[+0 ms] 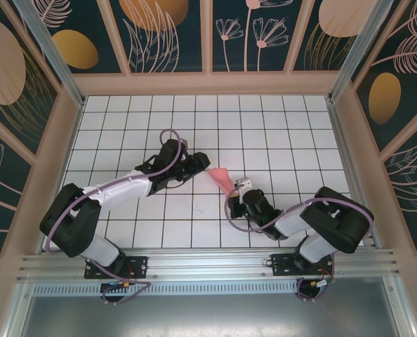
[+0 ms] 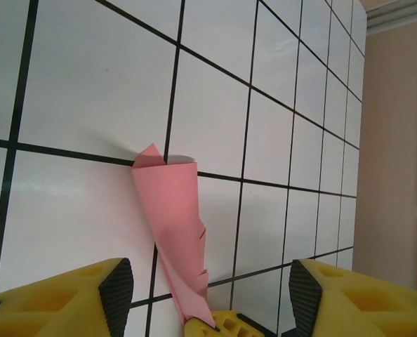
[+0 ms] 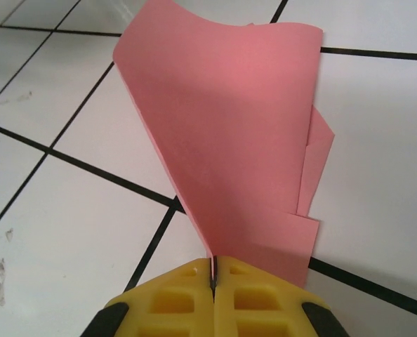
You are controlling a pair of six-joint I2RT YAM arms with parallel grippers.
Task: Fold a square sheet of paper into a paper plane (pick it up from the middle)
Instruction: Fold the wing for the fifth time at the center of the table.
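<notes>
Salmon-pink paper folded into a tapering dart with stepped, layered edges: this is the paper plane (image 1: 222, 179). It sticks out straight ahead of the right pincer (image 1: 238, 187), which is clamped on its narrow end. In the right wrist view the yellow fingers (image 3: 173, 302) meet with only a slit between them. The paper fans wider away from them, its far end curled and seemingly lifted off the white tiled bench (image 3: 47, 232). Pinching the tip probably keeps the stacked folds from springing open. The left pincer (image 1: 198, 165) faces it from the opposite side with its fingers apart. In the left wrist view the dart runs up between and beyond the two black-padded fingertips (image 2: 117, 284), touching neither, so one arm alone carries it
</notes>
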